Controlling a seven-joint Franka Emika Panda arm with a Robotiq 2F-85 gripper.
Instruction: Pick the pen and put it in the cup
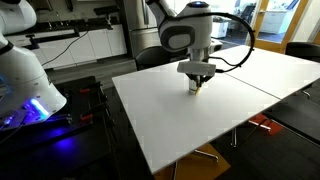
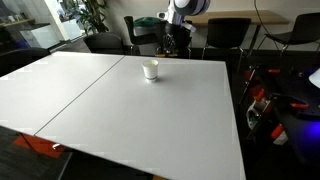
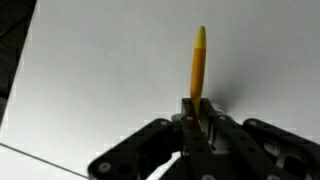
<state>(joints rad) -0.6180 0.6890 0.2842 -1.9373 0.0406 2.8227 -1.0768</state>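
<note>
Yellow pen (image 3: 199, 62) stands clamped between my fingers (image 3: 209, 120) in the wrist view. They grip it near one end, and most of the shaft sticks out past them over the bare white table (image 3: 90, 70). The grasp looks centred and the pen is in line with the fingers, so I judge the pick done and the carry to the cup (image 2: 151, 69) to be the step in hand.

In an exterior view the cup stands upright on the table (image 2: 120, 115). My arm (image 2: 186, 8) is beyond the cup, toward the far edge and off to one side, clearly apart from it. The wrist view shows only part of the cup, mostly hidden behind my fingers.

To do this well I would lift first, so the pen's free end clears the cup's rim with room to spare. Then I would travel sideways until the pen hangs over the middle of the cup's mouth. The cup looks light and could tip at a touch, so I would descend slowly and straight. I would let go only once the lower end is well inside the cup.
</note>
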